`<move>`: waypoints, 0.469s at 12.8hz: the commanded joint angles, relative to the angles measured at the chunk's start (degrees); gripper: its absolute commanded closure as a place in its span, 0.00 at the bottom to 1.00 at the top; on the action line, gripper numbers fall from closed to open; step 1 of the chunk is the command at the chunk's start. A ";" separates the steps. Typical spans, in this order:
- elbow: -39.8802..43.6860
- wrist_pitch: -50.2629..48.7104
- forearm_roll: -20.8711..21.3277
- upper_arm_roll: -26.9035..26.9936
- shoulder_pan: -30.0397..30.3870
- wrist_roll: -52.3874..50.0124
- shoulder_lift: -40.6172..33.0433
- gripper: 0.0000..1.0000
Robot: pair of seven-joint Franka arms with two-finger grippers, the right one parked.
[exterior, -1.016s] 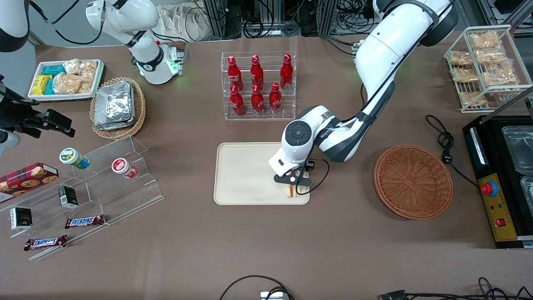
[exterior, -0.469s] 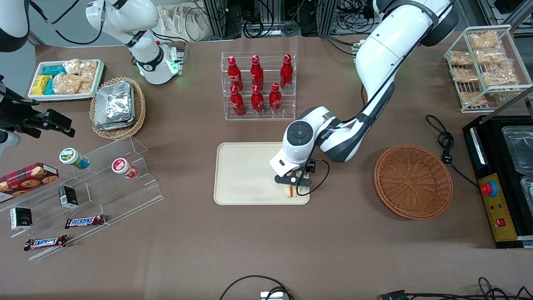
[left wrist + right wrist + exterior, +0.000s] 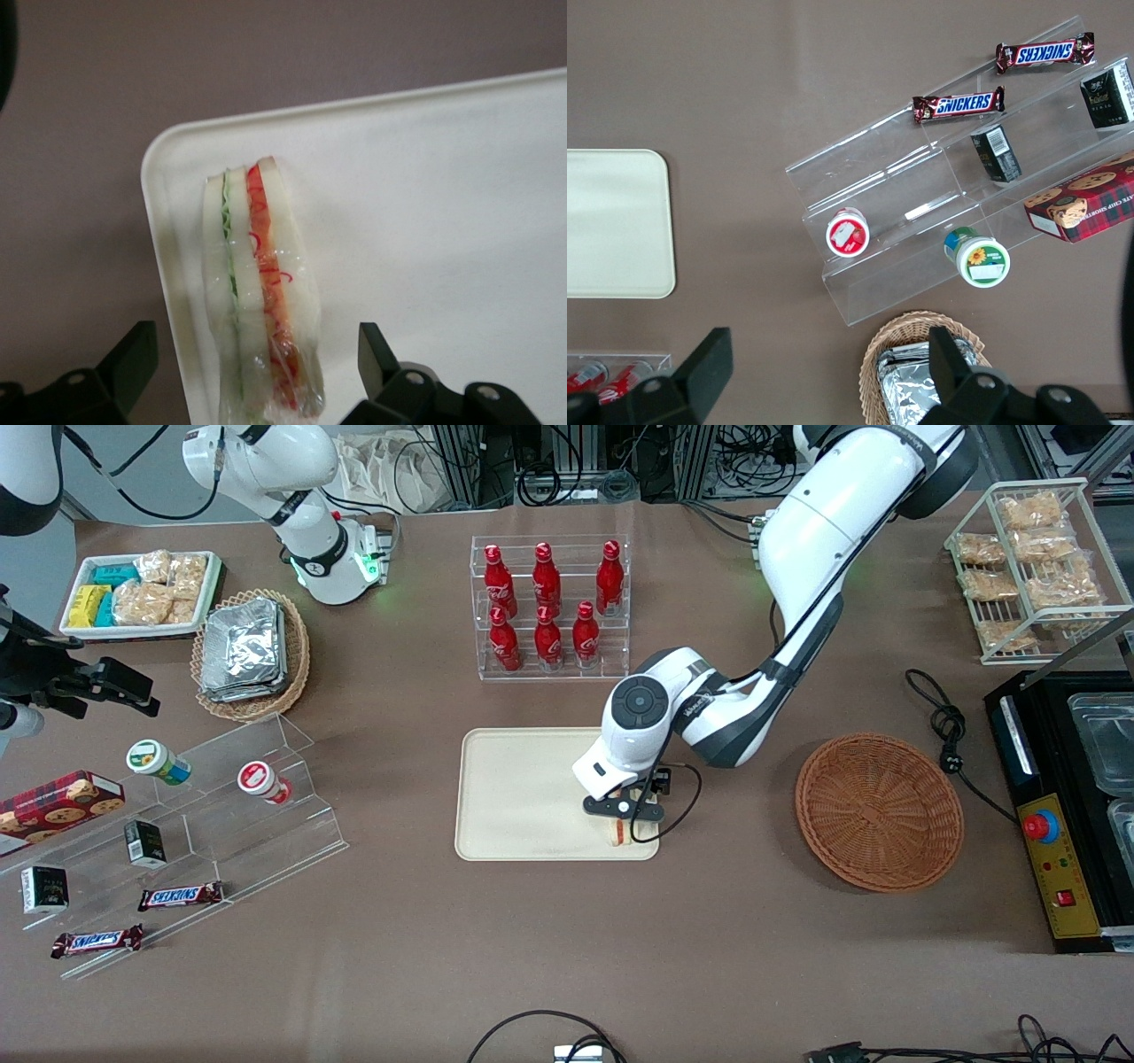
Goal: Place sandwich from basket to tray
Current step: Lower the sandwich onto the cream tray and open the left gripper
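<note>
The sandwich (image 3: 617, 833), a wrapped wedge of white bread with green and red filling, stands on edge on the cream tray (image 3: 523, 797), at the tray's corner nearest the front camera and the wicker basket. My left gripper (image 3: 623, 821) hangs just above it, open. In the left wrist view the sandwich (image 3: 261, 292) lies between the two black fingers (image 3: 133, 361), with a gap on each side, close to the tray's rim (image 3: 164, 266). The reddish-brown basket (image 3: 877, 810) sits toward the working arm's end of the table and holds nothing.
A clear rack of red bottles (image 3: 549, 607) stands farther from the front camera than the tray. A tiered acrylic stand (image 3: 204, 824) with snacks, a tan basket of foil packets (image 3: 250, 654) and a white snack tray (image 3: 142, 593) lie toward the parked arm's end. A black machine (image 3: 1067, 806) and a cable (image 3: 948, 731) lie past the basket.
The left arm's wrist has risen and shifted very slightly. The sandwich stays where it was on the tray.
</note>
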 commanded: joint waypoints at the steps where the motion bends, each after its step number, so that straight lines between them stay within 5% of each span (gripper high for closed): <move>1: -1.97 -0.53 -3.75 1.18 0.77 -0.84 -7.60 0.00; 6: -4.52 -7.71 -12.81 2.76 10.60 9.15 -18.50 0.00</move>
